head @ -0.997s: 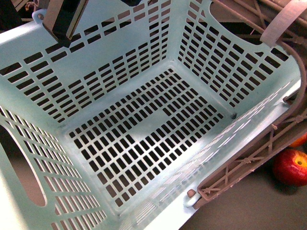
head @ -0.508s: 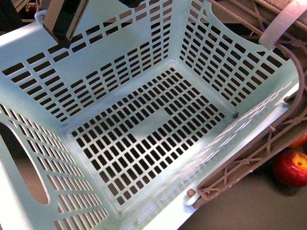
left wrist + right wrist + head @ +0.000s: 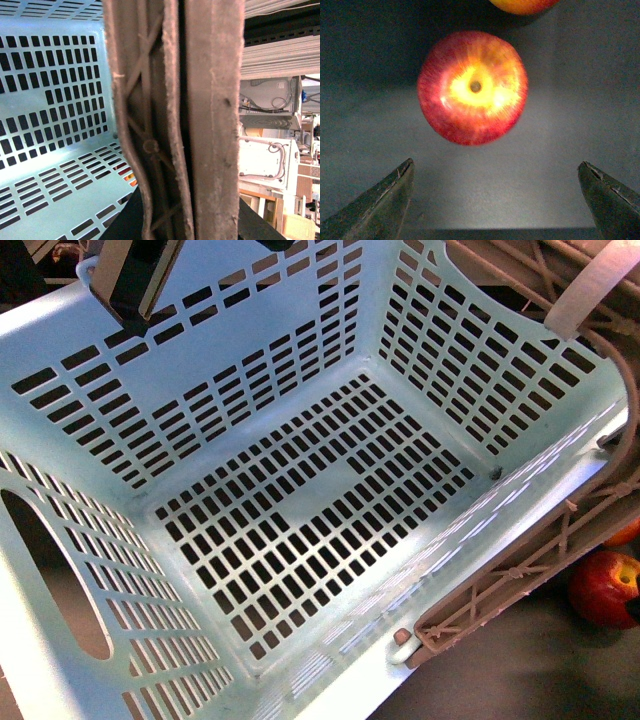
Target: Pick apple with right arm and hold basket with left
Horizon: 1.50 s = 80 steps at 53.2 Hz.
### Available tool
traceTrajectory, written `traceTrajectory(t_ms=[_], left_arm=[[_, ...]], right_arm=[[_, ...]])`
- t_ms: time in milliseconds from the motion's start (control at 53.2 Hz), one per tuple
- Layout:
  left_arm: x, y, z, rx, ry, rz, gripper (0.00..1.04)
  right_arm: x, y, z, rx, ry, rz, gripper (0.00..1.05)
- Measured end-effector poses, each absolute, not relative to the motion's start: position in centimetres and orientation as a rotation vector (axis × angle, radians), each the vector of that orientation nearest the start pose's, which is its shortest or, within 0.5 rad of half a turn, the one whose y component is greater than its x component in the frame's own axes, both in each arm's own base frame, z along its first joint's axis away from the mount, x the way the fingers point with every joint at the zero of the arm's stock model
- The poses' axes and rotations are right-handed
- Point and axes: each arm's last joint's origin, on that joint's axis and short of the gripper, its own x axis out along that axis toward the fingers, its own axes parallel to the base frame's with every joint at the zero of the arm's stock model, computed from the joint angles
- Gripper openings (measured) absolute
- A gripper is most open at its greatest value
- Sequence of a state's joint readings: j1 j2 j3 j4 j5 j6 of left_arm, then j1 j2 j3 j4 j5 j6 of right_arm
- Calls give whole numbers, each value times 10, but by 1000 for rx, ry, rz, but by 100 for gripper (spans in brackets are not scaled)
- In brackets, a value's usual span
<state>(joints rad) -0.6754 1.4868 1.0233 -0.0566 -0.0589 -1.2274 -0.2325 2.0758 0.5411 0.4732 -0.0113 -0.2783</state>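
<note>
The pale mint-blue basket (image 3: pixel 300 500) fills the front view, tilted, empty inside, with brown swing handles (image 3: pixel 520 570) along its right rim. The red apple (image 3: pixel 606 589) lies on the dark surface just outside the basket at the lower right. In the right wrist view the apple (image 3: pixel 472 87) sits stem-up, its yellow patch showing, straight ahead of my right gripper (image 3: pixel 497 195), whose jaws stand wide open and apart from it. In the left wrist view my left gripper is shut on the basket's brown handles (image 3: pixel 175 125), which cover the view, with the basket's grid wall (image 3: pixel 55 100) beside them.
An orange-red fruit (image 3: pixel 522 5) lies just beyond the apple, also visible at the right edge of the front view (image 3: pixel 627 533). A dark arm part (image 3: pixel 135 280) is at the basket's far left rim. Shelves and equipment (image 3: pixel 272 125) stand behind the handle.
The basket has shifted slightly, right and up in the front view. The apple has stayed where it was.
</note>
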Motion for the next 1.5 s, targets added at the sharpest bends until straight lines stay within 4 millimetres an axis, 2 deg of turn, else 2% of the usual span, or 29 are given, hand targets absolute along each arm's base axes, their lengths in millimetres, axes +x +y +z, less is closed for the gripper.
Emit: traceTrajectory(t_ms=[338,884,1110,1166,1222,1392,1504], left_arm=[[257,-203,263,-973,781,-216,17],[257,-204,263,-973,782,-217,17],[257,-204,263,-973,781,-217,17],[257,-204,263,-973,781,-217,17],[257,-204,263,-974,782,-217,17],[257,-204,263,-973,782,-217,17],[257,-204,263,-974,782,-217,17]], right_arm=[[286,-52,-15,-120,1108,-59,96],[312,-56,-33,-101,1142,-76,96],[317,-55,-37,-102,1148,-81,96],[317,-53,-37,-102,1148,-82,84],[317,-52,-37,-103,1148,-79,80],[312,-52,-33,-88,1136,-70,79],[306,-53,-19,-88,1096,-66,79]])
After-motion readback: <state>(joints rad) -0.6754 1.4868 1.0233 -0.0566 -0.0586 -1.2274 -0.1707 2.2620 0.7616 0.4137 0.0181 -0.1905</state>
